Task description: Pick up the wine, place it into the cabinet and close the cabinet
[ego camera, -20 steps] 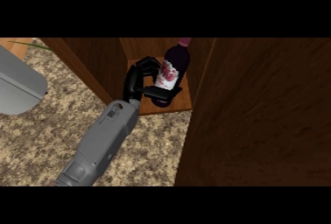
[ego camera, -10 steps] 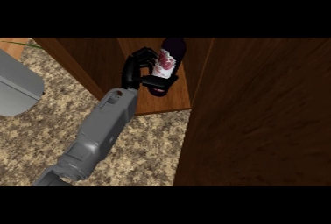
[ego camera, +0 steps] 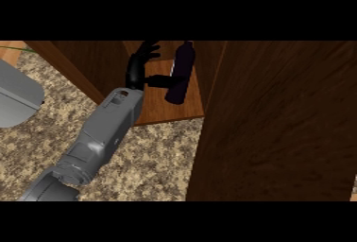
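Wine [ego camera: 181, 71] upright on cabinet shelf [ego camera: 164, 111], so I judge placing done. Left robot hand [ego camera: 135, 73] fingers spread apart, thumb beside it. Cabinet door [ego camera: 279, 123] open; closing left.

The counter [ego camera: 153, 160] has a speckled top, beige and brown, like stone. On it stands an open cabinet [ego camera: 90, 64] of dark brown wood; its floor [ego camera: 162, 112] is lighter and reddish. A wide dark wood panel [ego camera: 279, 123] fills the right side. At the left edge is a grey rounded thing [ego camera: 14, 99], only partly seen.
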